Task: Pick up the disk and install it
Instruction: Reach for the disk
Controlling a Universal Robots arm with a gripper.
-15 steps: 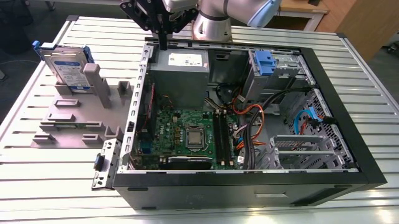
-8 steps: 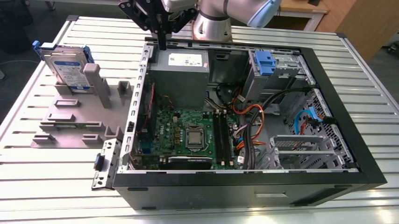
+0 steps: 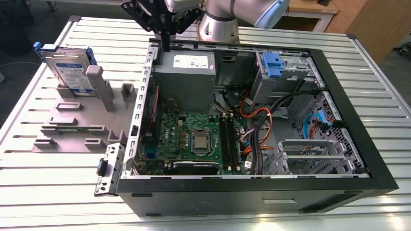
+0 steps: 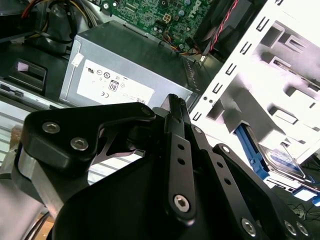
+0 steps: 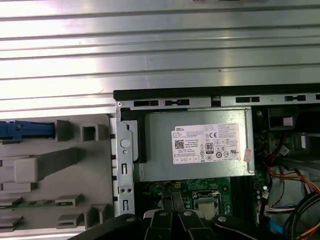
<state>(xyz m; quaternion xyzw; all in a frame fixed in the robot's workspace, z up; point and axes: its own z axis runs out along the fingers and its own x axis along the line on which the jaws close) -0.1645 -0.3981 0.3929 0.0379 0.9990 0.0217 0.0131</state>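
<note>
An open computer case [image 3: 359,144] lies on the slatted metal surface [image 3: 38,192]. Inside it are a green motherboard [image 3: 192,134], a grey power supply box [image 3: 186,67] with a white sticker, a bundle of orange and black cables [image 3: 257,120], and a grey metal cage [image 3: 282,72] with a blue tab.

On the exterior view's left, just beside the case, sits a grey fixture [image 3: 77,120] with posts and slots. The disk [image 3: 67,72] stands upright on its edge in the fixture's far slot, blue frame around it, well apart from the pincer [image 3: 165,47]. The case's perforated side wall [image 3: 149,96] and a tall fixture post [image 3: 96,86] stand between the two.

The pincer hangs over the case's far corner, above the power supply. In the second wrist view its fingers [image 4: 174,107] are pressed together, with nothing between them.
</note>
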